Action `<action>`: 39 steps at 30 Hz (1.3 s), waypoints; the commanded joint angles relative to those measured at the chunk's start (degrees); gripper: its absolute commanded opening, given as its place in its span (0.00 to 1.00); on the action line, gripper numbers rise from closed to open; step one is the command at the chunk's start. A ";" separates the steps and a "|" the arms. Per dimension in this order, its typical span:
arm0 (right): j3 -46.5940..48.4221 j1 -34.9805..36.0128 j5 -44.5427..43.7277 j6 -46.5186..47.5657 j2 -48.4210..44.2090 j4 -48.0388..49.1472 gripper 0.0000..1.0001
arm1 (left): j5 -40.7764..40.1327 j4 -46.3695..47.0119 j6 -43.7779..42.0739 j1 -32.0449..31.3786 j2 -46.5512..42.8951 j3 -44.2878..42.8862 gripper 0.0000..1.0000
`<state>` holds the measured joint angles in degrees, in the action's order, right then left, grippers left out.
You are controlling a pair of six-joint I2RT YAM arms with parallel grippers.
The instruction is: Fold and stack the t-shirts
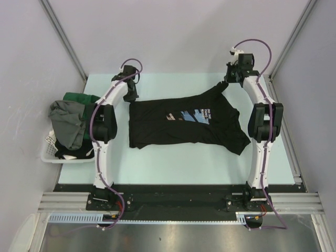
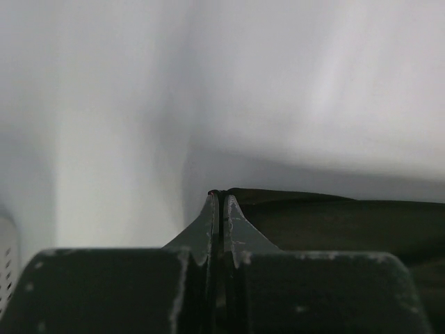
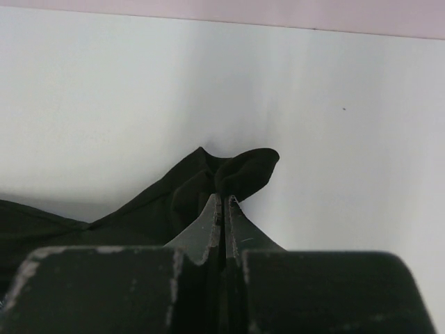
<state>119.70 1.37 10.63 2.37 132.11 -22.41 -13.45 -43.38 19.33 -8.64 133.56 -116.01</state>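
One black t-shirt (image 1: 184, 123), item in hand: spread across the middle of the bench (image 1: 173, 163), print (image 1: 190, 115) facing up, hem end toward 9 o'clock, sleeves toward 3 o'clock. Mostly flat; far sleeve drawn into a peak toward 1 o'clock, near sleeve splayed toward 4 o'clock.

Two grippers, both on the shirt's far edge:
- left gripper (image 1: 130, 95), at the shirt's 10 o'clock corner; fingers pressed together, tips meeting the cloth's edge in the left wrist view, apparently nipping the hem corner
- right gripper (image 1: 227, 84), at 1 o'clock; closed on a bunched tip of black cloth, curled over the fingertips in the right wrist view

Reason for the hold, as judged: matched pinches at the two ends of one long edge, suited to lifting that edge evenly and carrying it toward 6 o'clock for a lengthwise fold, or to pulling the cloth taut first. Risk: thin pinch at the hem corner, liable to slip under tension.

One white basket (image 1: 48, 155), at 9 o'clock on the bench's left margin; grey t-shirt (image 1: 65, 123) and green t-shirt (image 1: 80, 98) heaped in it unfolded, awaiting a turn; something dark beneath, too hidden to name.

No folded stack in view; task judged early, first fold not yet made
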 commanded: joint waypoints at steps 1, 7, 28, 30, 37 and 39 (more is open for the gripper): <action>-2.27 -0.22 -3.51 1.93 -6.60 0.27 0.00 | -1.40 0.49 -2.02 0.38 -8.12 2.62 0.00; -4.56 -0.40 -5.88 1.76 -9.76 -3.51 0.00 | -0.17 -0.48 -2.90 0.38 -12.09 6.58 0.00; -6.23 -0.49 -13.62 -6.67 -18.30 -26.71 0.00 | 5.63 -3.64 -4.30 -1.55 -30.90 26.00 0.00; -6.58 -0.40 -12.31 -7.55 -18.38 -29.52 0.00 | 5.81 -4.00 -4.22 -2.16 -32.83 27.76 0.00; -7.55 -0.40 -11.16 -10.80 -18.47 -38.13 0.00 | 6.69 -5.40 -2.81 -4.45 -37.31 33.38 0.00; -8.42 -0.40 -11.25 -11.33 -19.00 -39.19 0.00 | 6.69 -5.58 -2.55 -4.80 -38.46 34.44 0.00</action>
<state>112.20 1.26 -0.86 -6.63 116.03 -56.10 -7.27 -47.92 16.45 -12.51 99.50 -83.57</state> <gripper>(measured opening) 0.012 0.011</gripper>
